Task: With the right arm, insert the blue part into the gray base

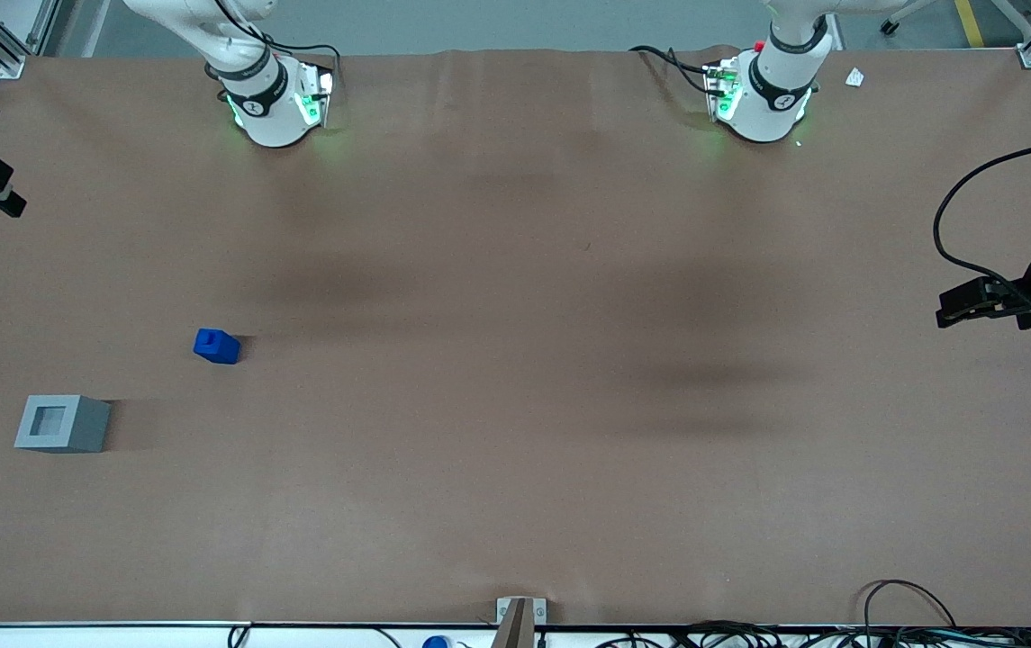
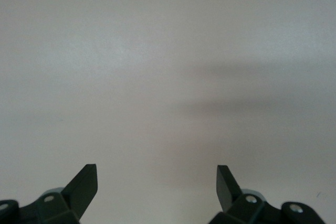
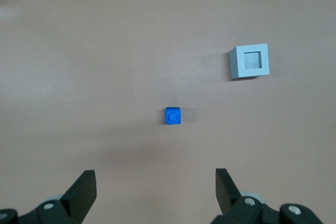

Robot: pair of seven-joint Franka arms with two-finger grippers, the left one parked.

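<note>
Front view: the blue part lay on the brown surface toward the working arm's end, with nothing touching it.
Gray base: the gray base sat on the same surface, nearer the front camera than the blue part and apart from it, its square recess facing up and empty.
Right arm: the green-lit base and lower links of the right arm showed in the front view, farther from that camera than both blocks, and its gripper showed at the left edge.
Gripper: in the right wrist view the gripper hung high above the surface with its fingers spread wide and nothing between them.
Wrist sightline: the blue part appeared roughly in line with the gap between the fingers, the gray base off to one side of it.
Progress: nothing of the task looked done; the part was neither grasped nor lifted.
Remaining: by these pictures, the descent, the grasp, the carry to the base and the seating in the recess all lay ahead.
</note>
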